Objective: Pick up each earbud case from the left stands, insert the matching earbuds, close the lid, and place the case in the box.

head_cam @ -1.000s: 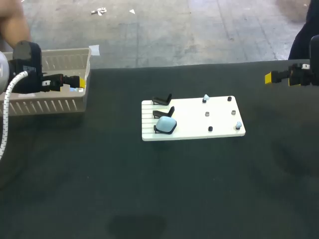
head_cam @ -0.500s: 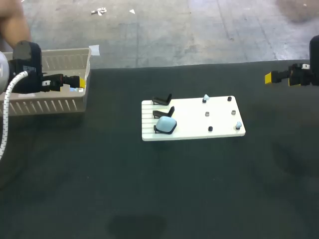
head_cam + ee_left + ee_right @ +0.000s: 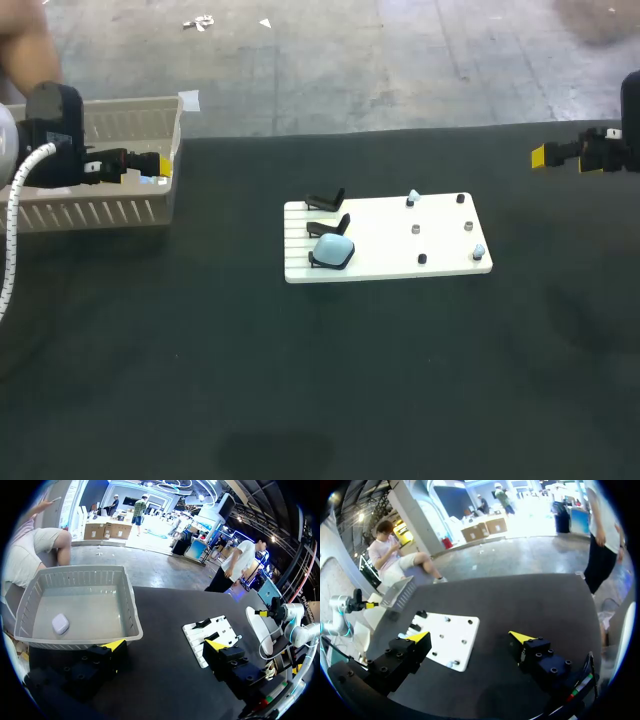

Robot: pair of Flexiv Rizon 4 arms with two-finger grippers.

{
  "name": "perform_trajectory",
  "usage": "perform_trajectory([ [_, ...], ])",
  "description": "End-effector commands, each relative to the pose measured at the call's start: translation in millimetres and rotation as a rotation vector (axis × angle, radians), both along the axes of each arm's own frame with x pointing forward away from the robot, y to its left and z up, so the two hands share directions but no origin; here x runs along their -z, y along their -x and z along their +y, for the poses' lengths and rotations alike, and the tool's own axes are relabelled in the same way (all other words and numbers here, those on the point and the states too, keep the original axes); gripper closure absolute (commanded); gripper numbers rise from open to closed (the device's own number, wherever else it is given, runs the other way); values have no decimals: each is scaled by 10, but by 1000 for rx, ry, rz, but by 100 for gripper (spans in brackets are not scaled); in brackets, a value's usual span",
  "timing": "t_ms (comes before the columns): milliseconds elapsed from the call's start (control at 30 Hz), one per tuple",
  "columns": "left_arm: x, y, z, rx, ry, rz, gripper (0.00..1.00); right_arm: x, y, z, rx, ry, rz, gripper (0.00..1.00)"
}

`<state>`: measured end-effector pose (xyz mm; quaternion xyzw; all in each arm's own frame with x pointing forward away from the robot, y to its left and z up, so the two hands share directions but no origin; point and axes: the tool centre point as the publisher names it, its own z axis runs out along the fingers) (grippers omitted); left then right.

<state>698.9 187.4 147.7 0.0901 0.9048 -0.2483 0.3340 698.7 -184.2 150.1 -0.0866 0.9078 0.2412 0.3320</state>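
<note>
case [image 3: 333, 250]: pale blue, seated on the nearest of three stands at the board's left end; neither gripper touches it.
table [image 3: 300, 380]: black, carries all items listed.
box [image 3: 100, 210]: grey, slotted walls, at the table's far left, well apart from the board.
board [image 3: 385, 245]: white, flat, near the table's middle.
left gripper [image 3: 165, 645]: fingers spread wide, nothing between them. it hangs just beside the box's right end; in the wrist view the box wall lies ahead of one finger.
right gripper [image 3: 470, 636]: fingers likewise spread wide, holding nothing. it hangs at the table's far right edge, well apart from the board, which lies ahead of it.
second case [image 3: 60, 624]: pale, lying on the box floor near one wall.
empty stands [image 3: 330, 224]: two, black, just behind the case.
earbuds [image 3: 413, 197]: two, pale blue, upright on the board, one at its far edge, one at its near right corner.
pegs [image 3: 460, 198]: four, dark, on the board's right half.
</note>
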Motion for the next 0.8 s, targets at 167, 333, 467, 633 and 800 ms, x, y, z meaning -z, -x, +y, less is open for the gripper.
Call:
perform_trajectory([
  [167,-21,-6,-19,-5,-10,9,0,8,-10,1,-2,-1,0,0],
  [333,-21,-6,-19,-5,-10,9,0,8,-10,1,-2,-1,0,0],
  [467,-26,-6,-35,33,5,-18,0,8,-10,1,-2,-1,0,0],
  [633,-59,29,-166,426,102,-291,0,8,-10,1,-2,-1,0,0],
  [800,-58,83,-342,685,83,-447,0,8,-10,1,-2,-1,0,0],
])
